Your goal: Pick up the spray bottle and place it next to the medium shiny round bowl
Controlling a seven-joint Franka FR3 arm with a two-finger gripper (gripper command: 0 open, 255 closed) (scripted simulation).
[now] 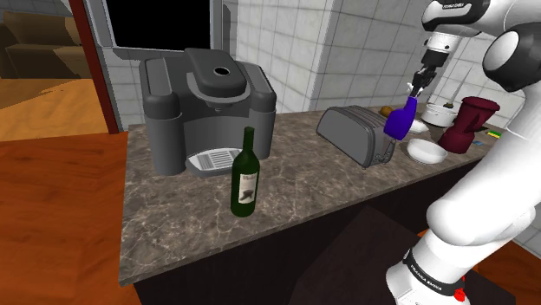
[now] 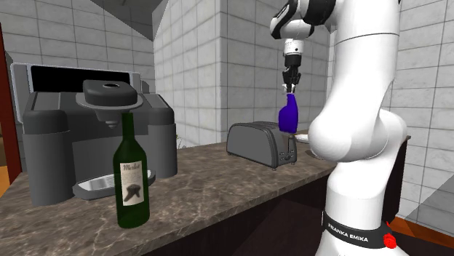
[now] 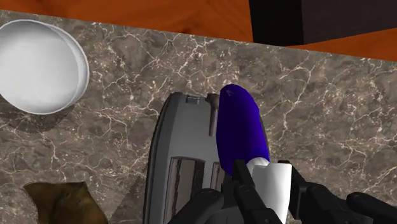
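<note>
Arm (image 1: 472, 221), white, sits nearest the lens at the shoulder view's lower right; beyond it a green wine bottle (image 1: 246, 178) stands on the marbled table (image 1: 303, 186). Fingers (image 1: 417, 87) hold the blue spray bottle (image 1: 400, 120) aloft, tilted, above the grey toaster (image 1: 355, 134); a white bowl (image 1: 426, 152) rests just past it. Second exterior view: spray bottle (image 2: 289, 115) hangs clear over the toaster (image 2: 262, 143). Wrist view: fingers closed on the bottle's white head, blue body (image 3: 240, 127) over the toaster slots, white bowl (image 3: 41, 67) off to one side. Judgement: carry phase. Keep height past the toaster, descend onto bare table just beside the bowl, release only once seated.
</note>
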